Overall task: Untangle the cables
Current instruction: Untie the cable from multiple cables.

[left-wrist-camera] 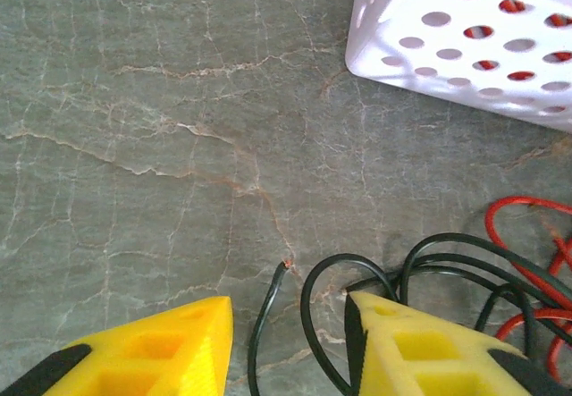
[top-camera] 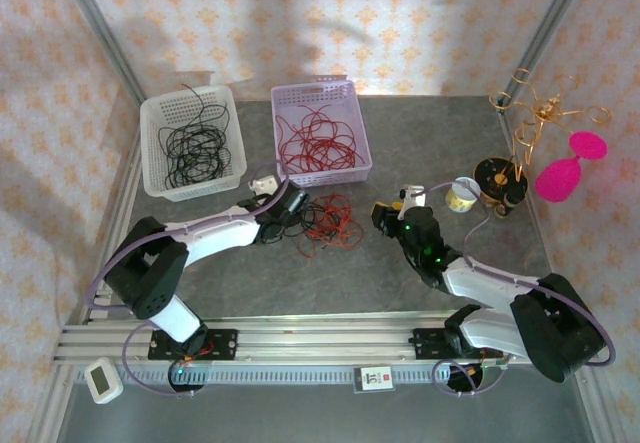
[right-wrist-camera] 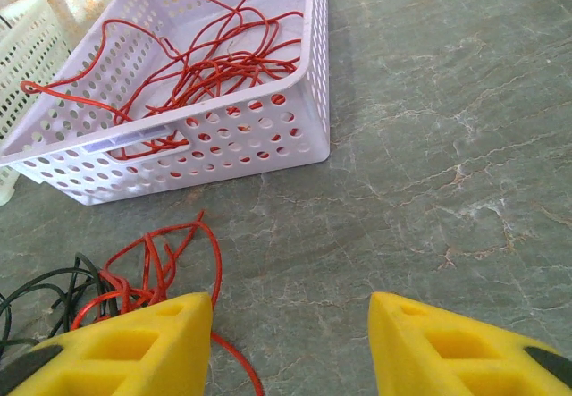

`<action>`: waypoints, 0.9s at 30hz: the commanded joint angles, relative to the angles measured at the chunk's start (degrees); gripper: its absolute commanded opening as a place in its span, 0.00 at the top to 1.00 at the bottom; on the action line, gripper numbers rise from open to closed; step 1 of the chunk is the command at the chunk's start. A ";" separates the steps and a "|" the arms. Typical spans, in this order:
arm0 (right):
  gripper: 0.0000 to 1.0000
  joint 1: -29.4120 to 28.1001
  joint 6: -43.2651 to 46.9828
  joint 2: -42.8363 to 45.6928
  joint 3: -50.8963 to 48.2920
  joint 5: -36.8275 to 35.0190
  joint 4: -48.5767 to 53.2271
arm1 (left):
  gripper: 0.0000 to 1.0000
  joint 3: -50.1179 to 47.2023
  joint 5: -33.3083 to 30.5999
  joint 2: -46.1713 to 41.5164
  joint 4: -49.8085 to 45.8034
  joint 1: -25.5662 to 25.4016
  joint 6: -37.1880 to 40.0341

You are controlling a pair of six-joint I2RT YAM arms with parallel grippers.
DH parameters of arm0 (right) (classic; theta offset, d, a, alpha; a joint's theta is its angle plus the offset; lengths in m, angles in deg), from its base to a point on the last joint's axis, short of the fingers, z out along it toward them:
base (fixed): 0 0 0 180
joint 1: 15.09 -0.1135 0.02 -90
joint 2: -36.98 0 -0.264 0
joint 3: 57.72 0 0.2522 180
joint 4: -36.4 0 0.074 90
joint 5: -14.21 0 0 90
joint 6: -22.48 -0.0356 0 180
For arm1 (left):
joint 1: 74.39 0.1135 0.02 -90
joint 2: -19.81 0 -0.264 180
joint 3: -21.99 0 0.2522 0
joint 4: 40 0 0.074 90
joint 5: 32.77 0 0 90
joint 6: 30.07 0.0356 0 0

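The cables (top-camera: 327, 220) are lying in a loose red-and-black tangle on the grey table (top-camera: 420, 143), just in front of the lilac basket (top-camera: 362, 138) and between the 2 grippers. The left gripper (top-camera: 297, 203) is reaching into the tangle's left edge. In its wrist view its 2 yellow fingers (left-wrist-camera: 179, 351) are standing apart. Loops of the black cable (left-wrist-camera: 308, 307) are lying on the table in the gap and curling around the right-hand finger, unpinched. Red strands (left-wrist-camera: 523, 201) are lying just beyond them. The right gripper (top-camera: 386, 213) is hovering at the tangle's right side with its jaws half open over bare table, gripping nothing. A red loop (right-wrist-camera: 170, 253) is lying beside its left finger. More red cables (top-camera: 318, 141) are sitting inside the lilac basket, and black ones (top-camera: 193, 148) are filling the white basket (top-camera: 152, 158) to its left.
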 commanded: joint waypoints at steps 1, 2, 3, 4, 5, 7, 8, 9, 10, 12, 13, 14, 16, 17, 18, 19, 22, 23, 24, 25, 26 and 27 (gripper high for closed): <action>0.51 -0.31 -0.30 -0.42 1.12 -1.96 -2.25 | 0.57 0.69 -3.16 0.89 -0.83 -0.16 2.53; 0.51 -0.33 -0.23 -0.48 1.18 -1.86 -2.26 | 0.56 0.83 -3.76 1.32 -0.78 -0.10 2.61; 0.51 -0.31 -0.30 -0.60 1.21 -1.70 -2.25 | 0.56 1.27 -4.53 1.77 -1.02 -0.16 2.82; 0.51 -0.31 -0.28 -0.82 1.29 -1.44 -2.24 | 0.56 1.91 -5.32 2.45 -1.40 -0.13 3.14; 0.51 -0.35 -0.37 -0.87 1.38 -1.18 -2.26 | 0.56 2.51 -5.92 3.12 -1.62 -0.16 3.63; 0.51 -0.32 -0.32 -0.89 1.64 -0.75 -2.24 | 0.56 3.47 -5.86 4.39 -1.28 -0.16 4.58; 0.51 -0.31 -0.39 -0.87 1.72 -0.55 -2.15 | 0.57 3.99 -5.77 5.16 -1.19 -0.16 4.84; 0.51 -0.36 -0.33 -0.87 1.73 -0.53 -2.21 | 0.57 4.33 -5.76 5.62 -1.24 -0.16 4.96; 0.51 -0.34 -0.32 -0.87 1.73 -0.54 -2.24 | 0.58 4.54 -5.85 6.11 -1.09 -0.16 5.15; 0.51 -0.38 -0.38 -0.87 1.73 -0.60 -2.24 | 0.57 4.53 -5.92 6.79 -0.66 -0.08 4.91; 0.51 -0.33 -0.38 -2.08 1.73 -0.47 -2.24 | 0.57 4.53 -6.17 7.23 -0.72 0.04 4.62; 0.51 -0.31 -0.45 -2.27 1.82 -0.30 -2.24 | 0.58 4.53 -6.34 7.53 -0.75 0.10 4.34; 0.51 -0.36 -0.57 -2.60 1.99 0.27 -2.28 | 0.57 4.38 -6.87 8.09 -0.59 0.19 4.06; 0.51 -0.32 -0.58 -2.77 2.05 0.52 -2.25 | 0.58 4.27 -7.16 8.32 -0.42 0.26 4.02; 0.51 -0.37 -0.65 -2.92 2.15 0.70 -2.25 | 0.58 4.20 -7.39 8.63 -0.22 0.36 4.02; 0.51 -0.36 -0.65 -3.09 2.24 0.96 -2.26 | 0.59 4.09 -7.43 8.98 -0.01 0.45 4.02; 0.51 -0.38 -0.65 -3.24 2.39 1.48 -2.28 | 0.63 4.17 -7.15 10.12 0.90 0.71 4.61; 0.51 -0.37 -0.65 -3.24 2.35 1.57 -2.24 | 0.63 4.24 -6.93 10.44 1.31 0.72 4.90; 0.51 -0.33 -0.61 -3.15 2.35 1.57 -2.24 | 0.65 4.44 -6.88 10.91 1.58 0.72 5.11; 0.51 -0.36 -0.57 -3.15 2.35 1.54 -2.21 | 0.67 4.61 -6.72 11.34 1.85 0.74 5.24; 0.51 -0.32 -0.65 -3.15 2.35 1.57 -2.16 | 0.68 4.70 -6.72 11.70 1.95 0.72 5.25; 0.51 -0.35 -0.65 -3.16 2.35 1.57 -2.19 | 0.69 4.83 -6.77 12.02 2.14 0.72 5.25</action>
